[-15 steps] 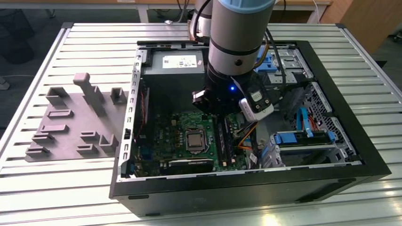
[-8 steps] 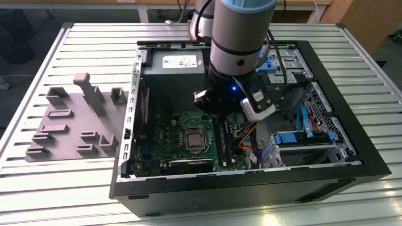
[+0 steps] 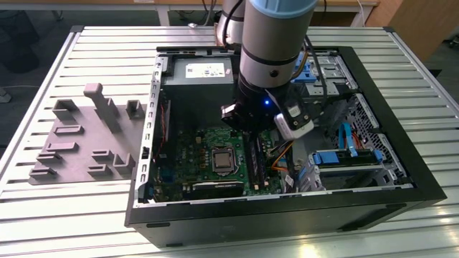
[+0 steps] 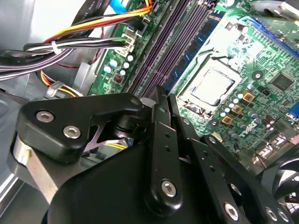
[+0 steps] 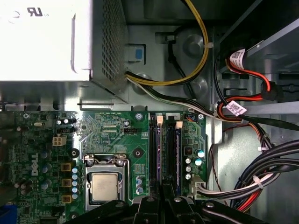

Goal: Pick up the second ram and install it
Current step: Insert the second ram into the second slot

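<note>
The motherboard is green, dotted with small teal capacitors and gold squares, and carries a silver processor. The slot rails are black with a purple sheen. Yellow, orange and black cables run beside them. The ribbed bench is silver-white; the tray is grey.

Slatted metal table w/ open PC case, grey tray.

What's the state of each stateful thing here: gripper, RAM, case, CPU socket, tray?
gripper: fingers shut, down at the slot rails.
second ram: in a slot rail, below the gripper; seating can't be judged.
computer case: side open, lying flat.
CPU socket: processor in, no cooler.
grey tray: no sticks on it.
</note>
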Robot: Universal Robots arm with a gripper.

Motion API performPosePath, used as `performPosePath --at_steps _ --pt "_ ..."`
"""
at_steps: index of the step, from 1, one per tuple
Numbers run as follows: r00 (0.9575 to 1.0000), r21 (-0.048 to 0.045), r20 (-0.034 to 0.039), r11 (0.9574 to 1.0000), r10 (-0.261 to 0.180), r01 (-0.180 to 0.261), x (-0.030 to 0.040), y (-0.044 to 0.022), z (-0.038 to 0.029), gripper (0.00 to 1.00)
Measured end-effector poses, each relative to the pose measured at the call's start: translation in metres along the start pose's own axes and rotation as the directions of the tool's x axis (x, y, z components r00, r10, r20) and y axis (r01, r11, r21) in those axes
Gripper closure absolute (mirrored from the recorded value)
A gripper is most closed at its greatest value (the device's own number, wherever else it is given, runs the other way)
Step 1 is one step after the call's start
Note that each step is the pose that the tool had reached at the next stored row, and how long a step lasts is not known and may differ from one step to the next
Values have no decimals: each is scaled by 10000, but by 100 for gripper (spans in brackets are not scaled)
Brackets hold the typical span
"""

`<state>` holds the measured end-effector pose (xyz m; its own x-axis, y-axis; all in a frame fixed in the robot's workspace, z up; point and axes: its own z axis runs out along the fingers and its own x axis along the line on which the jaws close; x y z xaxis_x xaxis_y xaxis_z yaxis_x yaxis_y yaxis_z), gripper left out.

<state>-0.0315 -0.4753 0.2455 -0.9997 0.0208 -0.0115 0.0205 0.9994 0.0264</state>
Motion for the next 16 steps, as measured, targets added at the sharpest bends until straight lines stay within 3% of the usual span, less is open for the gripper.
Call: performPosePath --at_steps 5,16 --pt "10000 -1 -6 10000 1 -1 1 -2 55 86" --pt "10000 0 -6 10000 1 -1 1 -13 60 86"
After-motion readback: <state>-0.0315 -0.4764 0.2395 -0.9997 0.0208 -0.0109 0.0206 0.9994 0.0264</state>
